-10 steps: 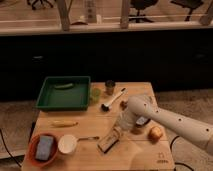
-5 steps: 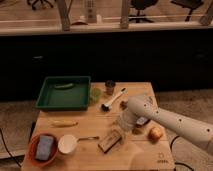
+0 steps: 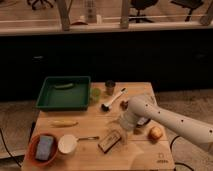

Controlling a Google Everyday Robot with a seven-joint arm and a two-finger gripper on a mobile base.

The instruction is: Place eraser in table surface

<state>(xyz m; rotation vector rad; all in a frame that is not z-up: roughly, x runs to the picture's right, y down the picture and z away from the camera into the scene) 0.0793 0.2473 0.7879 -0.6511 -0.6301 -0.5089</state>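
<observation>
1. Change noted: compared with one second earlier, the eraser (image 3: 111, 140) appears a little lower and flatter in the lower centre of the frame, and the arm's wrist is raised slightly above it.
2. Interpretation (judgement): the eraser is taken to be resting on the table (image 3: 90, 159) by now, so the placement is probably complete or nearly so. Only withdrawal of the arm would then remain.
3. Eraser position: lower centre of the frame, lying tilted on the pale planks, just right of the white cup (image 3: 67, 144) and the bowl holding the blue-grey sponge (image 3: 45, 147). It lies well apart from the green tray (image 3: 64, 93) in the upper left.
4. Claw (image 3: 119, 131) position: directly above and slightly right of the eraser, at the end of the white arm entering from the lower right.
5. Claw state: open. There is no contact between claw and eraser.
6. Nearby items recorded: black brush (image 3: 113, 99) above, round fruit (image 3: 155, 133) to the right.
</observation>
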